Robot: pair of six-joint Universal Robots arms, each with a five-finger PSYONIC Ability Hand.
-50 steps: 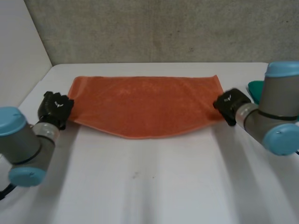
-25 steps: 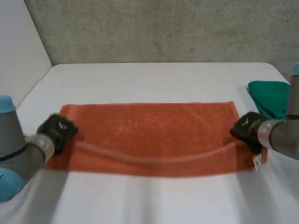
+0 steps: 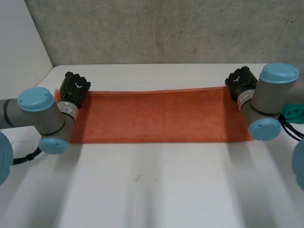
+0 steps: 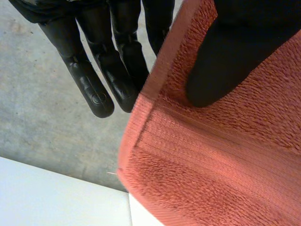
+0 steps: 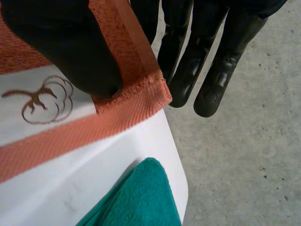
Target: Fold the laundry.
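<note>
An orange towel (image 3: 161,116) stretches across the white table (image 3: 152,190) as a long folded strip, its far edge held up. My left hand (image 3: 75,88) is at its far left corner. In the left wrist view the thumb (image 4: 221,70) presses on top of the towel (image 4: 225,169), with straight fingers (image 4: 94,89) behind its edge. My right hand (image 3: 241,80) is at the far right corner. There the thumb (image 5: 70,52) pins the towel's corner (image 5: 141,101) against the fingers (image 5: 211,89), beside a white label (image 5: 42,113).
A folded teal cloth (image 3: 293,114) lies at the table's right edge, just past my right arm, and the same teal cloth (image 5: 141,197) sits below the held corner. A grey wall stands behind the table. Bare table stretches in front of the towel.
Both hands came toward me with the towel's edge, then swung back to the far side. The towel is now a narrower strip, its far edge still held up.
</note>
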